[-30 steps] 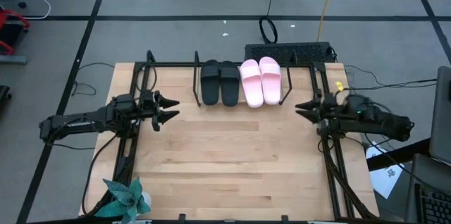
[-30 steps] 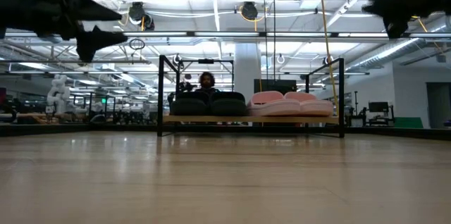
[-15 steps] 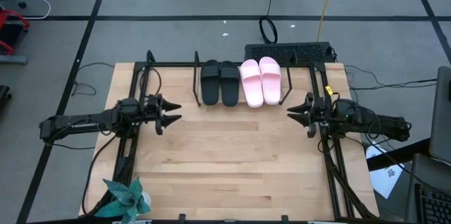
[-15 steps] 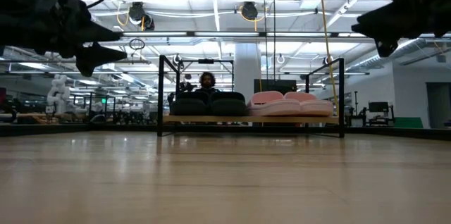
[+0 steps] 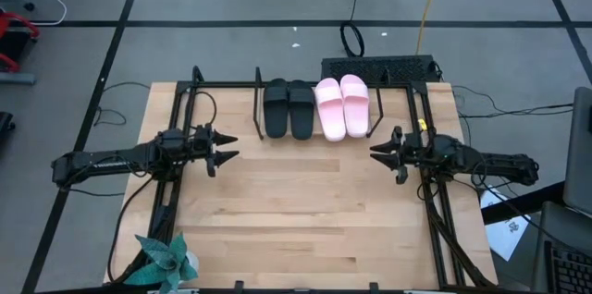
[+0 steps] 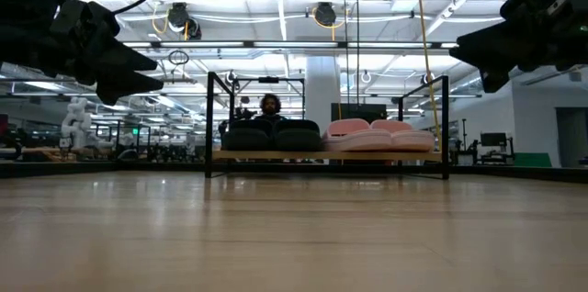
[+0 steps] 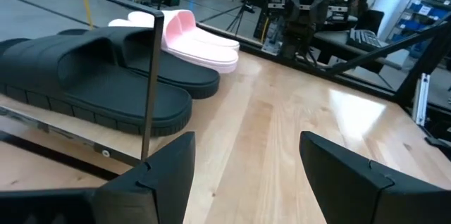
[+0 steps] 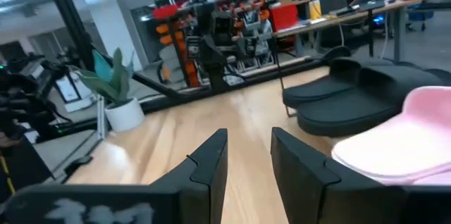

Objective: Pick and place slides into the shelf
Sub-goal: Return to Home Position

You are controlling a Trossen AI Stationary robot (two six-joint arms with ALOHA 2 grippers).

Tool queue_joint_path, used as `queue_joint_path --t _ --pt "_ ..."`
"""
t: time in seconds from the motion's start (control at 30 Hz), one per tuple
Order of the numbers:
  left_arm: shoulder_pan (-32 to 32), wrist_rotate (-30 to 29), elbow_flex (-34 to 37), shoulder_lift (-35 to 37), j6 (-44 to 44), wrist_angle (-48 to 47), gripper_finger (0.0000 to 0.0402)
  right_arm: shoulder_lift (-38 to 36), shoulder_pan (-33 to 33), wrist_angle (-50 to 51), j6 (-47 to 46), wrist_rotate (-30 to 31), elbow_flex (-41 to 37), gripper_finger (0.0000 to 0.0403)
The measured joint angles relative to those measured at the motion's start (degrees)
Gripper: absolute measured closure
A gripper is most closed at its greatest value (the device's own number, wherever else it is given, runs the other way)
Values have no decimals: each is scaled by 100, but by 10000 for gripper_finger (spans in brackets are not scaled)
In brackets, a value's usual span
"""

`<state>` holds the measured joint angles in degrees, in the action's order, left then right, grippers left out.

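Both grippers hang empty, fingers parted: left gripper (image 5: 226,147) off the left end of the low black metal-rod shelf (image 5: 258,104), right gripper (image 5: 382,153) near its right end. Matte black slides (image 5: 288,107) and pale pink slides (image 5: 342,105) sit on that shelf. Homing, I'd draw each arm straight away from it.

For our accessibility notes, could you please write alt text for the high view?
Seen from above, a black pair of slides and a pink pair sit side by side on the shelf at the back edge of the wooden table. The left gripper and right gripper hover at either side, jaws open and empty.
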<state>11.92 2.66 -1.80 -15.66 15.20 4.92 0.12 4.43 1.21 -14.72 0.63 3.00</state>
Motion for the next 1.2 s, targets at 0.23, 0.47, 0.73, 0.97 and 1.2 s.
queue_joint_path --t 0.23,0.47,0.73,0.97,1.2 --pt "0 -17 -1 0 11 4 151 4 -2 -199 50 -202 -166 305" --pt "0 -18 -1 0 280 -3 151 4 0 -192 40 -206 -175 305" --pt "0 -18 -1 -2 757 -36 151 4 0 -190 21 -213 -181 305" --pt "-1 -18 -1 -2 784 -38 151 4 0 -329 43 -238 -183 305" --pt "0 -18 -1 -2 776 -40 151 4 -1 -349 43 -237 -185 305"
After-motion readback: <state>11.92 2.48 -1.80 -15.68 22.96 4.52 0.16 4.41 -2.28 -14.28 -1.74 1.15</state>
